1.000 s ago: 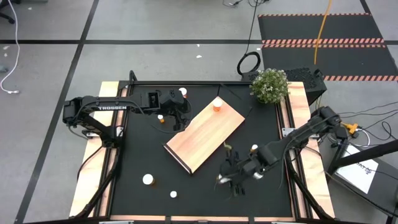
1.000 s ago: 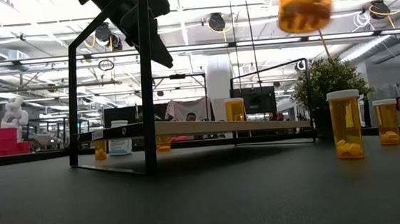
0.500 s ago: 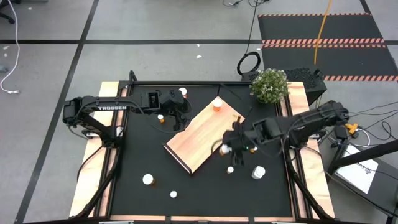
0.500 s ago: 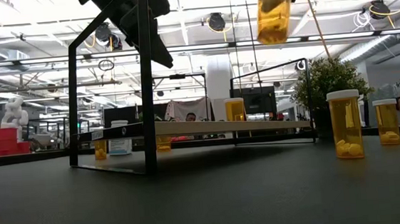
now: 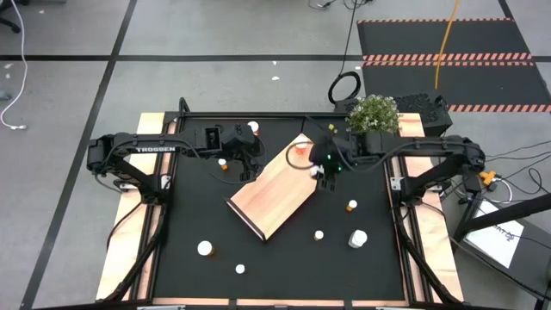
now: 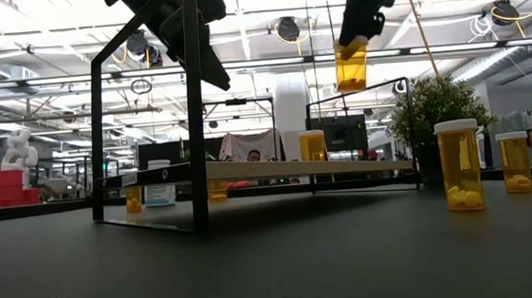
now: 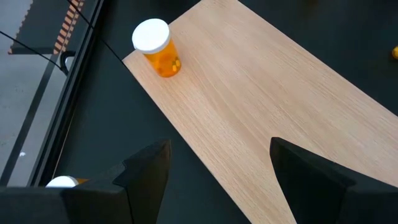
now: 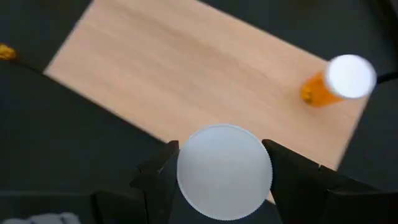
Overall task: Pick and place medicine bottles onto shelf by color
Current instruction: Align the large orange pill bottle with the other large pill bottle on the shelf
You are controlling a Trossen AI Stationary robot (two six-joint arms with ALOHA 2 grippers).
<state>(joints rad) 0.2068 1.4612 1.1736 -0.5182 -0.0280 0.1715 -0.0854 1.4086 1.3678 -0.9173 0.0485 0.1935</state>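
Right pincer [image 5: 322,164] pinching an amber bottle [image 6: 351,64] just below its white cap [image 8: 224,172], hanging above the far corner of the shelf [image 5: 275,191], near another amber bottle [image 5: 300,146] standing there. Left pincer [image 5: 250,160] spread, empty, hovering over the shelf's left edge. More bottles [image 5: 351,207] standing around the black surface [image 5: 198,211].

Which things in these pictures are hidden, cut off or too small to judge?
- Held bottle: in the right wrist view only its white cap shows between the right pincer's fingers; the cap hides the body.
- Left pincer: in the low view its arm is cut off by the top edge.
- Small bottles on the mat: too small in the high view to tell their colour.
- Shelf: seen edge-on in the low view, so its top is hidden.
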